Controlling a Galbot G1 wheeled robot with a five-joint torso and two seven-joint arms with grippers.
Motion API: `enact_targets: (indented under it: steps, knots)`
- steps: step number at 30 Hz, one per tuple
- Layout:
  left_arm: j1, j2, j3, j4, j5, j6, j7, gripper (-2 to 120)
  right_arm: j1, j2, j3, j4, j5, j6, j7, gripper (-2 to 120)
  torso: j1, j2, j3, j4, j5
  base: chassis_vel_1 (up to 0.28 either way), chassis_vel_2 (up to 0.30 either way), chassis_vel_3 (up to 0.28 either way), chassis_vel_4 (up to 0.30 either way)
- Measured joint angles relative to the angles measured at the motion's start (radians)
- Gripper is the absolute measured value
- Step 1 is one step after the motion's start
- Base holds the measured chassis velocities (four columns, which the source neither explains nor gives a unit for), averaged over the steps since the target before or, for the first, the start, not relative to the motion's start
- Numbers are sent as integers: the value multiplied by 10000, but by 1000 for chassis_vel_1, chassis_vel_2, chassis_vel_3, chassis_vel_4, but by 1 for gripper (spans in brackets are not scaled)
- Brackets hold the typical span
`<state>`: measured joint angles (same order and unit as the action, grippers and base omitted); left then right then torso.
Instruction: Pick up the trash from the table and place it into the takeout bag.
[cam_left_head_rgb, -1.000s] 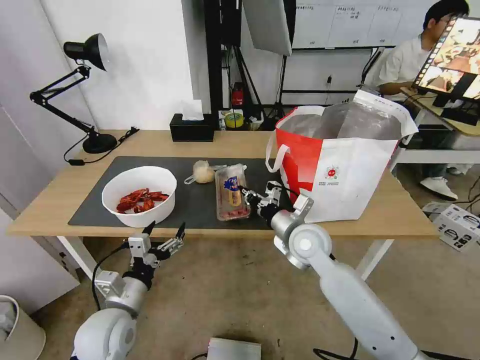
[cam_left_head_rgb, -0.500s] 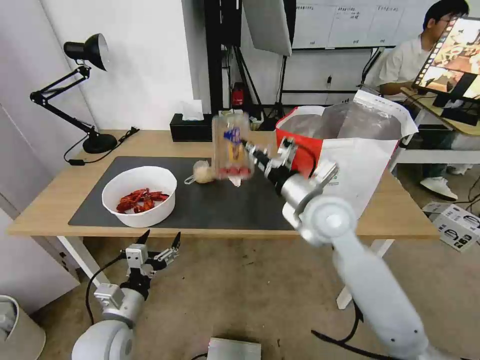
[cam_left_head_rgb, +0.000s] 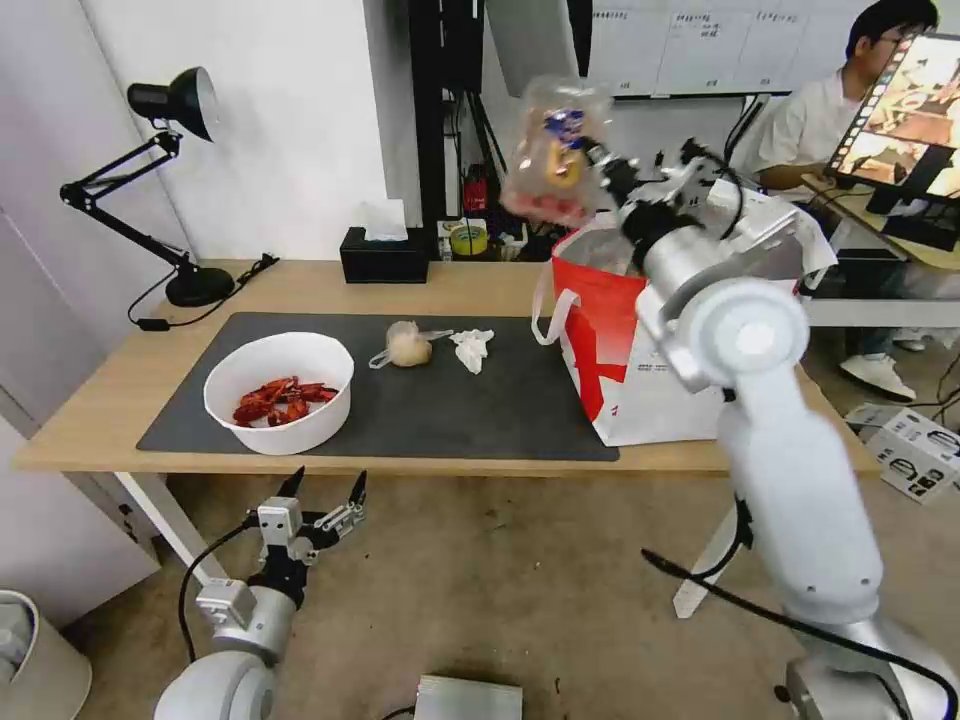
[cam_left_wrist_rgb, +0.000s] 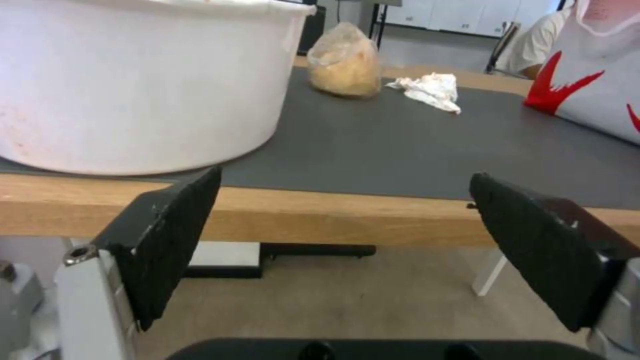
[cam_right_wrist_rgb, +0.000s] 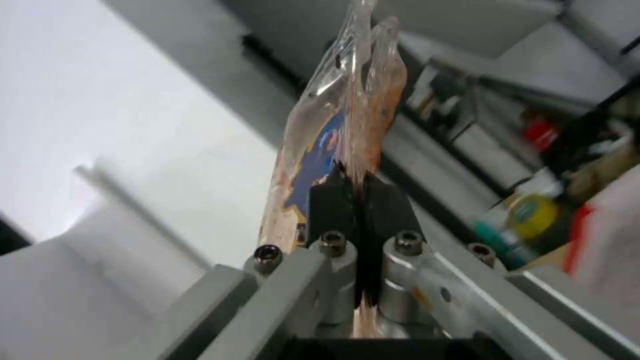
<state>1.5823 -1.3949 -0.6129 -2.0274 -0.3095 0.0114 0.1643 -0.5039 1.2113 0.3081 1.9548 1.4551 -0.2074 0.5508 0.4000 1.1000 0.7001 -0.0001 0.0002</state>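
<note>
My right gripper (cam_left_head_rgb: 600, 160) is shut on the rim of the clear clamshell tray (cam_left_head_rgb: 553, 150) of small red tomatoes, held high in the air just above the left rim of the takeout bag (cam_left_head_rgb: 590, 300). In the right wrist view the tray (cam_right_wrist_rgb: 340, 115) is pinched between the closed fingers of the right gripper (cam_right_wrist_rgb: 360, 190). On the dark mat (cam_left_head_rgb: 450, 410) lie the crumpled tissue (cam_left_head_rgb: 472, 347), the knotted clear bag (cam_left_head_rgb: 406, 344) and the white bowl (cam_left_head_rgb: 280, 390) of crayfish shells. My left gripper (cam_left_head_rgb: 320, 490) hangs open below the table's (cam_left_head_rgb: 330, 285) front edge, facing the bowl (cam_left_wrist_rgb: 133, 85).
A black desk lamp (cam_left_head_rgb: 170, 170) stands at the table's back left, and a black tissue box (cam_left_head_rgb: 383, 258) at the back middle. A monitor (cam_left_head_rgb: 905, 120) and a seated person are behind the bag. Cardboard boxes (cam_left_head_rgb: 915, 450) lie on the floor at right.
My right arm has lifted the clamshell tray off the mat, up and to the right above the bag's rim. The tissue that lay under it now shows. The left gripper sank slightly.
</note>
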Motion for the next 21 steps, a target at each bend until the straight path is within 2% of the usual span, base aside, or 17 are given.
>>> enact_targets:
  steps: [9, 21]
  knots:
    - [68, -107, 66, 0, 56, -90, 129, 100, -486, -153, 747, -317, -702, 151, 145, 0, 0, 0, -1, 1, -2, 0, 0, 0, 0]
    - [115, -122, 131, -48, 90, -166, 177, 100, -937, -209, 1070, -381, -1270, 220, 384, 0, 0, 0, -1, 1, -1, 0, 0, 0, 0]
